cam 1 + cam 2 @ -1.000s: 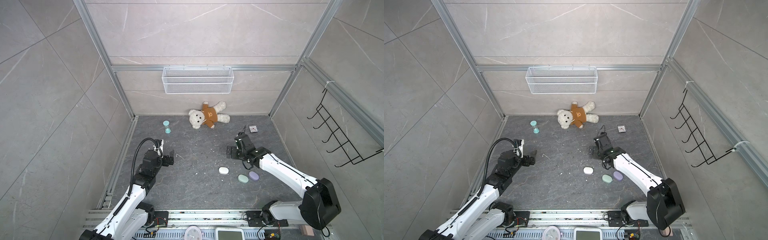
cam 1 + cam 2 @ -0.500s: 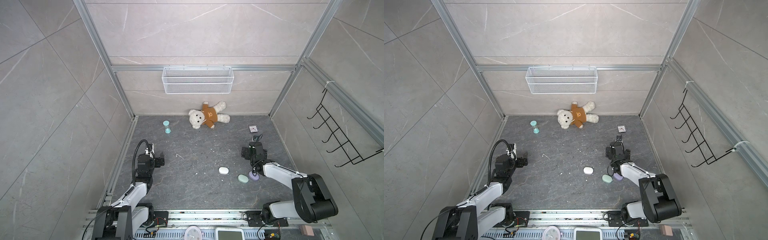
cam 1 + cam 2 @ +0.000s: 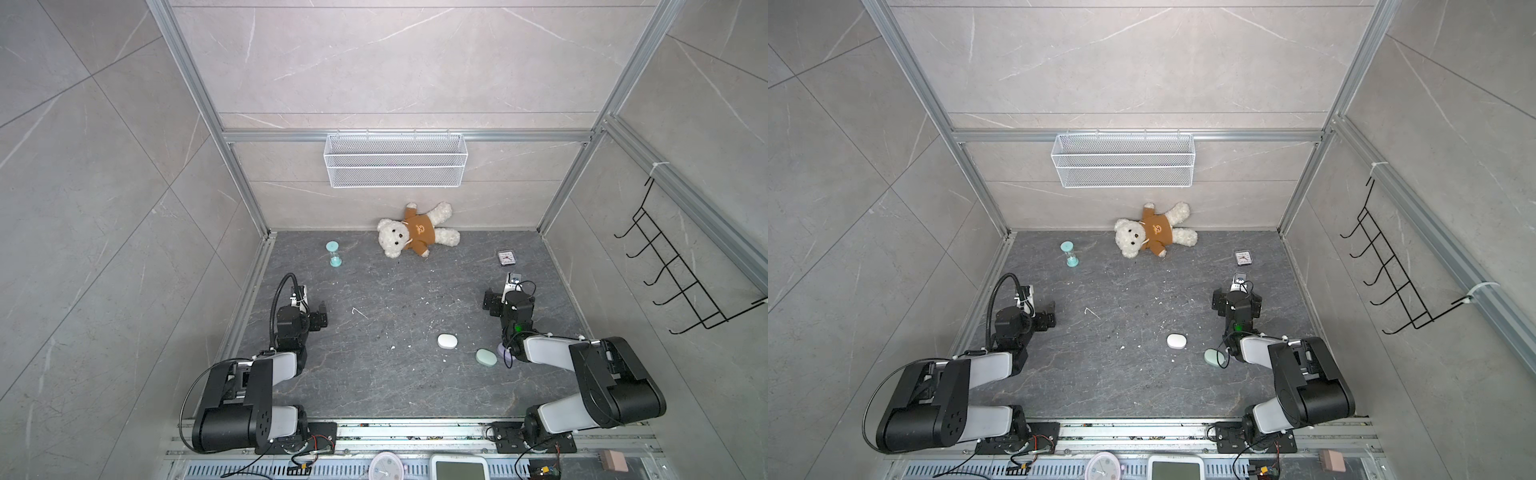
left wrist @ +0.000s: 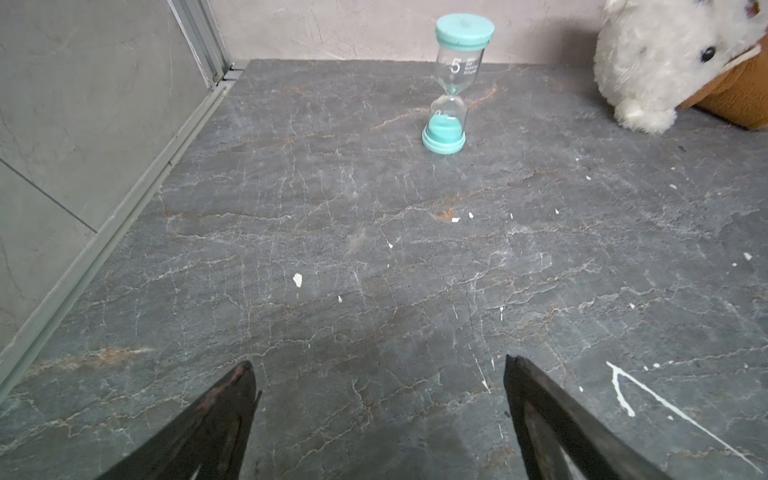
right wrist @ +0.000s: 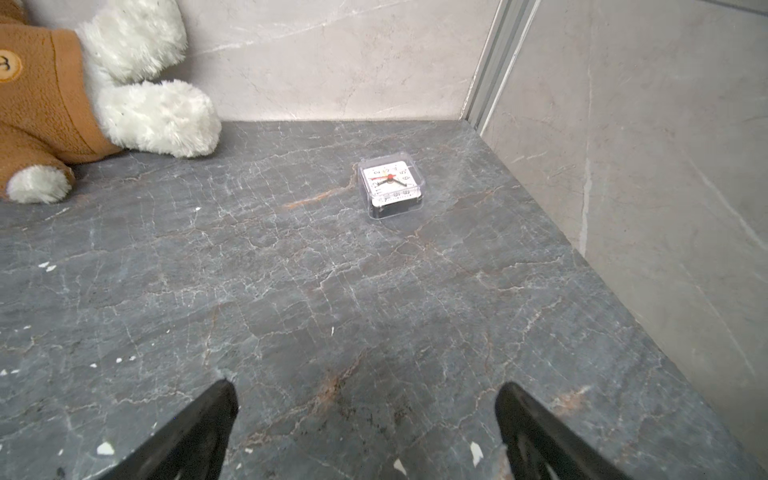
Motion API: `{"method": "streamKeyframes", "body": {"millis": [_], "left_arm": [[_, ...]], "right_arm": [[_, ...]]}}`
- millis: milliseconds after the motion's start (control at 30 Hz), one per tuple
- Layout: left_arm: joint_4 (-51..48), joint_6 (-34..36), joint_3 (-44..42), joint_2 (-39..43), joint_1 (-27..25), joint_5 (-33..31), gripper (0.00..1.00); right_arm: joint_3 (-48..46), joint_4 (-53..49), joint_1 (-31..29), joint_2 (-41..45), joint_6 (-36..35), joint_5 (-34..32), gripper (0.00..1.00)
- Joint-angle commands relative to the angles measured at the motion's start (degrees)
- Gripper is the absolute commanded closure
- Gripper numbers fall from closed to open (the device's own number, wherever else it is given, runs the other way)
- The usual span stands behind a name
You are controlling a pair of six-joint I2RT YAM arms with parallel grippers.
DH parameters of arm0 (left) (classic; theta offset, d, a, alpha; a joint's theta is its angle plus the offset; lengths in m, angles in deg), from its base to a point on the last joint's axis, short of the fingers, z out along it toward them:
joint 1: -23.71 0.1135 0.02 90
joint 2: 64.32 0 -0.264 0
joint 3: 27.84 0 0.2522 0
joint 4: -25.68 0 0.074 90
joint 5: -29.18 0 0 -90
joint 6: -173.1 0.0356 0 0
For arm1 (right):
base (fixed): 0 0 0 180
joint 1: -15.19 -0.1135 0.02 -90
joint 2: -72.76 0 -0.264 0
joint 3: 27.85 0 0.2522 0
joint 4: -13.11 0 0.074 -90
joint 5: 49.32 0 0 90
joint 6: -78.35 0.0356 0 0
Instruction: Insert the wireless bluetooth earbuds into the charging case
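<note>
Both top views show white charging case (image 3: 447, 341) lying apart from right tool (image 3: 508, 300).

Matt stone floor (image 3: 374, 374), plush bear (image 3: 415, 239) — fuzzy

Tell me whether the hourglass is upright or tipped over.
Upright: the hourglass stands on its teal base, with the sand in the lower bulb.
</note>
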Motion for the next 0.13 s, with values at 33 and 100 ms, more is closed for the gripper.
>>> {"method": "streamKeyframes", "body": {"millis": [33,100], "left_arm": [[5.3,0.9,1.2,-0.9,0.3,0.1,0.05],[5.5,0.9,1.2,-1.2,0.3,0.1,0.04]], "right_arm": [[-0.3,2.4,0.2,-0.5,0.1,-1.6,0.00],[-0.6,2.7,0.2,-0.4,0.2,-1.8,0.00]]}}
